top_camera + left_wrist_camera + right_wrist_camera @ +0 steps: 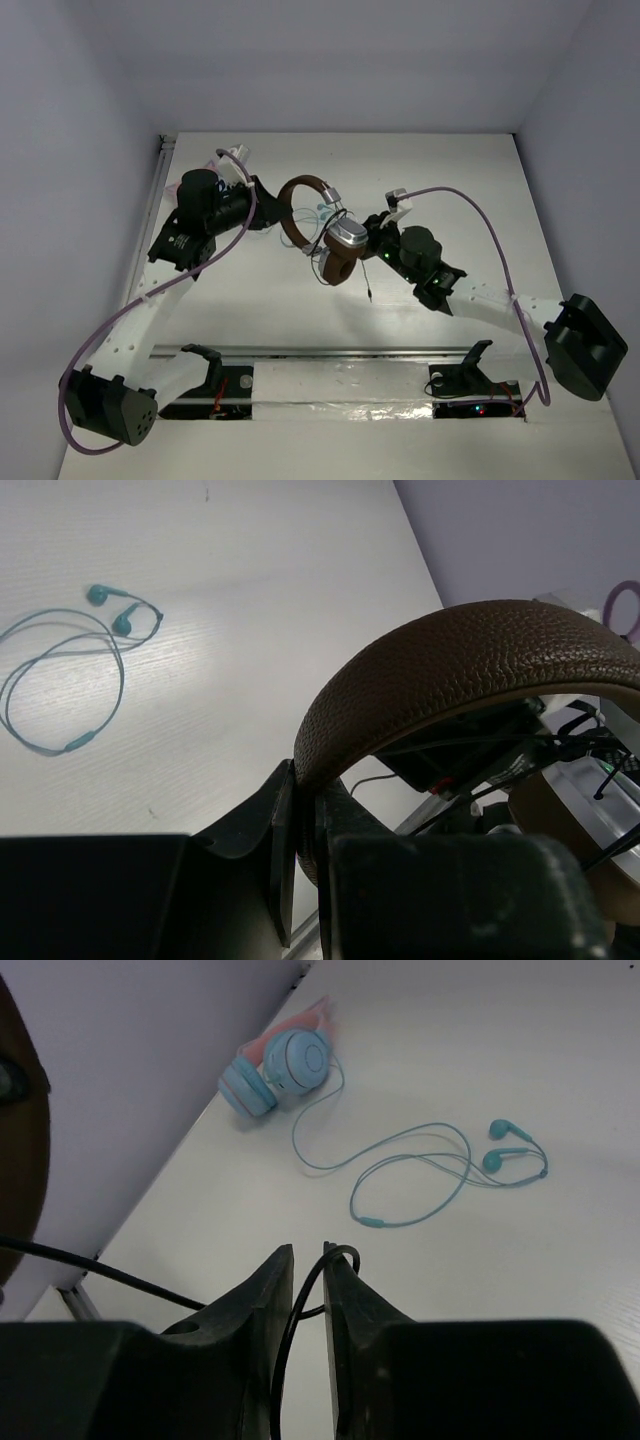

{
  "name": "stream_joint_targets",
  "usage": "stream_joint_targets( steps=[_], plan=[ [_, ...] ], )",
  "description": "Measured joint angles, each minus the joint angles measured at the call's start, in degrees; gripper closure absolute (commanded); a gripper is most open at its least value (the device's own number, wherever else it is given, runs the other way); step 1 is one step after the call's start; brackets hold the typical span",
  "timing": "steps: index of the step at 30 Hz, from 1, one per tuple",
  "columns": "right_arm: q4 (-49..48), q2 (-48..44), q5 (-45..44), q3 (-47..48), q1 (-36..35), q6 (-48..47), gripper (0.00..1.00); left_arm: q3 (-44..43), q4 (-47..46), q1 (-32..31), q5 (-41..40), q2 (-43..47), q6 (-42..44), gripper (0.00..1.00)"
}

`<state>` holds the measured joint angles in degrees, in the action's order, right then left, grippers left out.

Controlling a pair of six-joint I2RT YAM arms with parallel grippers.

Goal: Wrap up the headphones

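Looks mid-wrap: winding cable point(100, 1268) round headphones point(338, 250). Held at table centre between both arms, seemingly off the surface, clamped at headband point(460, 655) by L gripper point(305, 815), with cable loose between R gripper's fingers. Lies on a diagonal in top view, band arch toward far-left, cups toward near-right, long axis along that line. Next prob. calls for carrying cable round the band w/ R, L holding firm. Needs slack fed evenly, no yank at the cup end.
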<state>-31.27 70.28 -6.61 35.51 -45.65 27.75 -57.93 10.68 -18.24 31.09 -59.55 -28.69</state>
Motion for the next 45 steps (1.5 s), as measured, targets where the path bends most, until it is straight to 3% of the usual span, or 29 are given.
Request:
stream_joint_targets(
  steps=[3, 20, 23, 32, 36, 45],
  plan=[
    [-1.20, 0.28, 0.76, -0.48, 0.68, 0.83, 0.70, -2.23, 0.31, 0.00, -0.22, -0.02, -0.39, 1.00],
    [-4.28, -0.13, 3.52, -6.36, 0.70, 5.62, 0.69, -8.48, -2.34, 0.00, -2.08, -0.61, -6.80, 1.00],
    [-3.74, -1.05, 3.37, -7.39, 0.70, 6.54, 0.62, -9.27, -2.32, 0.00, -3.04, -0.61, -6.73, 1.00],
    [-0.85, -9.66, 2.56, -8.35, 0.70, 6.64, 0.61, -9.29, -2.27, 0.37, -4.42, -0.61, -6.75, 1.00],
    [0.63, -9.68, 3.34, -8.35, 0.70, 5.68, 0.48, -9.64, -2.03, 0.48, -4.76, -0.68, -6.73, 1.00],
    [2.25, -8.72, 10.67, -8.31, 0.68, 1.81, 0.46, -11.10, -1.90, 0.48, -4.39, -0.81, -6.93, 1.00]
  ],
)
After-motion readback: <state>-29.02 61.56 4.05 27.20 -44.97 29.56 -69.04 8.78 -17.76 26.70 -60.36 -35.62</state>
